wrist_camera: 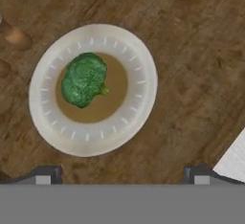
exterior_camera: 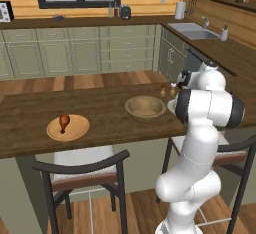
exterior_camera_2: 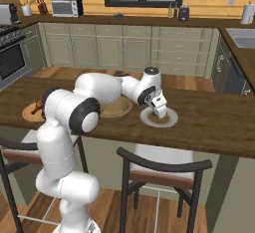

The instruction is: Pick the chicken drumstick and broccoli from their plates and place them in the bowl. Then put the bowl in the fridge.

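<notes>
One dark wooden counter (exterior_camera: pixel 100 110) carries three round vessels, listed left to right in the left base view. First: one tan wooden plate (exterior_camera: pixel 68 128) with one drumstick (exterior_camera: pixel 64 122) lying on it. Second: one wooden bowl (exterior_camera: pixel 145 107), deeper, with nothing visible inside. Third: one pale plate (exterior_camera_2: pixel 159 117), seen in the right base view just right of the bowl and covered there only at its centre by the hand. The hand view shows one broccoli (wrist_camera: pixel 84 79) lying on this plate's brown centre, left of middle. One gripper (exterior_camera_2: pixel 159 111) hangs above the pale plate; its two fingertips (wrist_camera: pixel 48 174) stand wide apart at the bottom of the hand view, with nothing between them. Two chairs (exterior_camera: pixel 82 173) stand at the near side of the counter.
</notes>
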